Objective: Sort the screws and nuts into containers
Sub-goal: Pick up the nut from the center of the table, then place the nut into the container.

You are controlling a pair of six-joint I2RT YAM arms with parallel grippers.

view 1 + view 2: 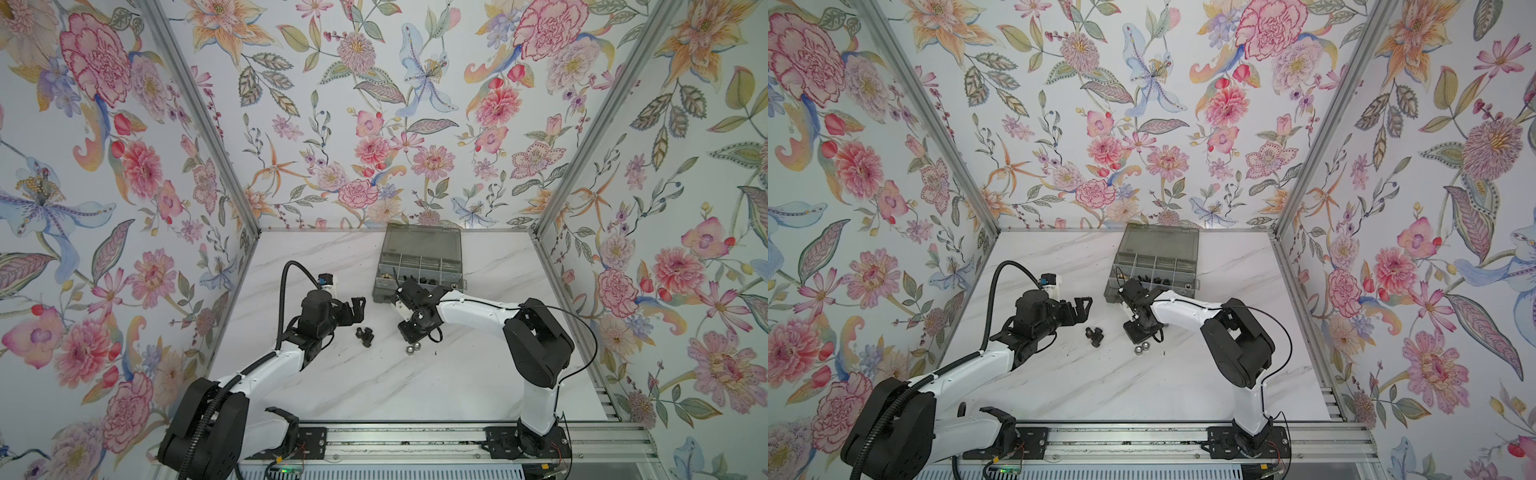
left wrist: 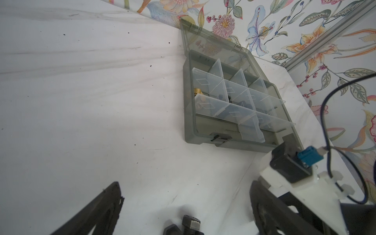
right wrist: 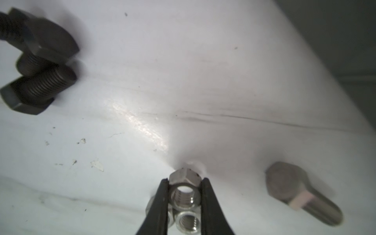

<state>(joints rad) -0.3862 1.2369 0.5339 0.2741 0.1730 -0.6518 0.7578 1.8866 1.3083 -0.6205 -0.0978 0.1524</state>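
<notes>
One silver nut, lying on the table, is pinched in the jaws of the right gripper while the left gripper gapes empty; touching neighbour nuts could snag and spoil the lift.

right wrist view: i lose the right fingers off the bottom edge, same for the nuts below the nut they pinch. black bolts cropped at the side, blurry; silver bolt soft. left wrist view: left fingers and black bolts cropped at the bottom, box contents mostly behind dividers, brass bit half hidden. both top views: right arm hides its fingertips; box parts too small.
</notes>
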